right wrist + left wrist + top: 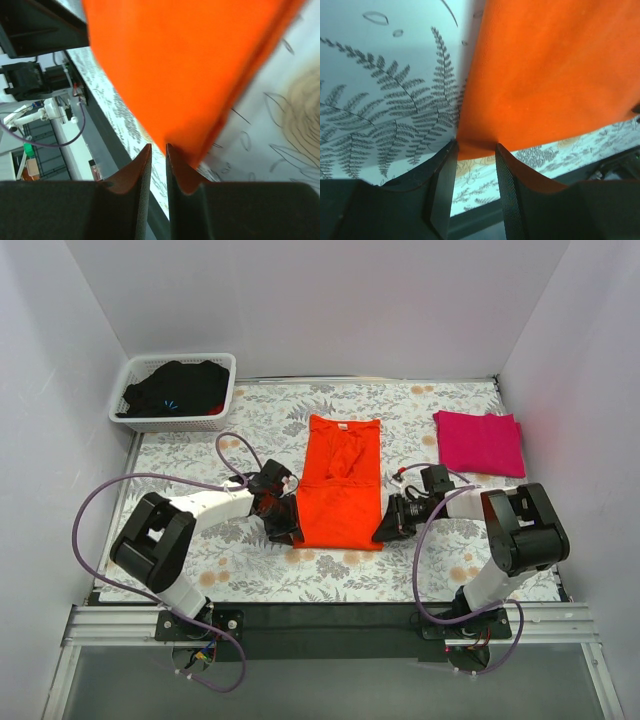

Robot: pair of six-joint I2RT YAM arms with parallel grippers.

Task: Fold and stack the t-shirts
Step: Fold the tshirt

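The orange t-shirt [340, 485] lies in the middle of the table, folded into a long strip with its collar at the far end. The magenta-pink t-shirt [478, 442] lies folded at the back right. My left gripper [287, 527] is open at the orange shirt's near left corner; in the left wrist view the gripper [475, 147] has the hem [477, 150] between its fingertips. My right gripper [388, 525] is at the near right corner. In the right wrist view the gripper [159, 148] has its jaws almost together, at the corner [175, 100] of the orange shirt.
A white basket [222, 368] holding dark clothes stands at the back left. White walls close in the table on three sides. The black mounting rail [330, 620] runs along the near edge. Purple cables loop beside both arms.
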